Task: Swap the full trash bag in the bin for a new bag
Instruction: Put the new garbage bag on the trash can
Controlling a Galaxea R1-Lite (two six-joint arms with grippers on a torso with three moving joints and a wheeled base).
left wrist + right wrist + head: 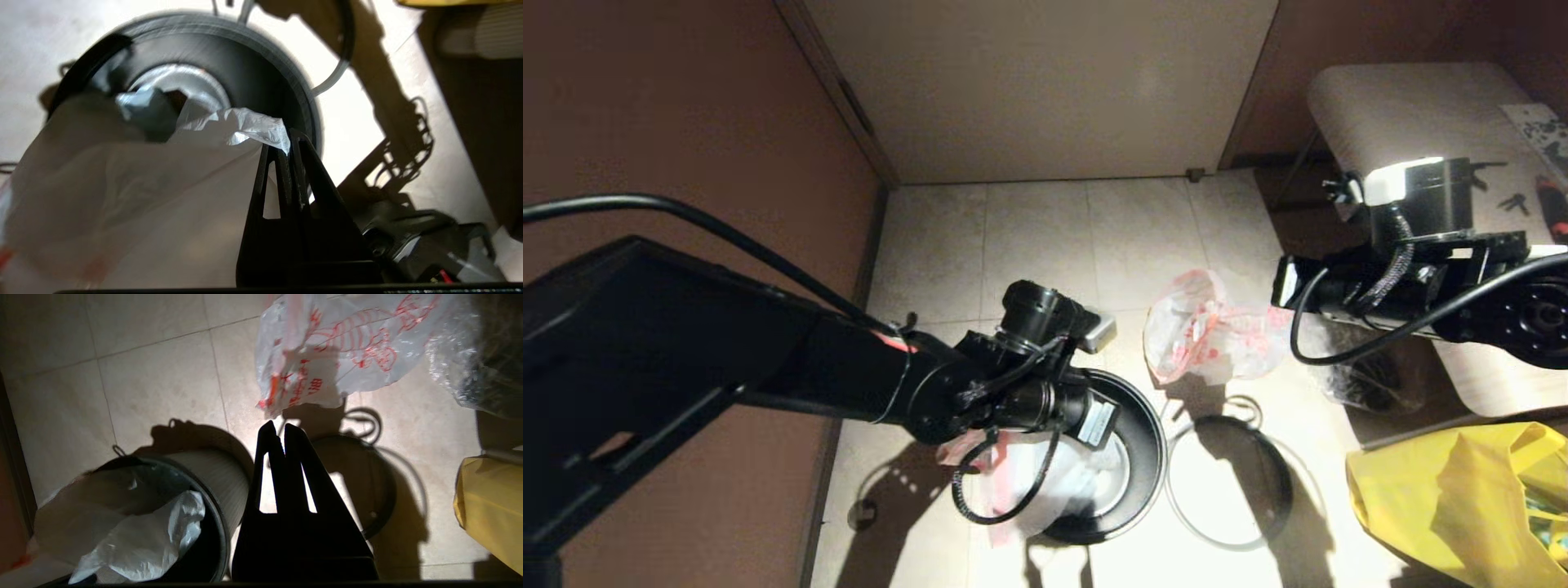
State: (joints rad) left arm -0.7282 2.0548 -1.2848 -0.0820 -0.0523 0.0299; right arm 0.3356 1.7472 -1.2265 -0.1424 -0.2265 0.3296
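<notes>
Pale tiled floor (1045, 245) in a brown-walled corner, harshly lit. Black bin (1147, 445) standing near the left wall, grey hoop (1232, 545) lying loose on the tiles just beside it. Left gripper (286, 143) over the bin's mouth, closed tight on an edge of the new bag (135, 196), most of that bag draped over the near rim, only partly inside. Full trash bag (1205, 331) set down on the floor beyond the bin. Right gripper (278, 430) shut and empty, hovering between bin and full bag. Likely risks: thin film slipping from the pinch, tearing on the rim, or tugging the light bin over.
</notes>
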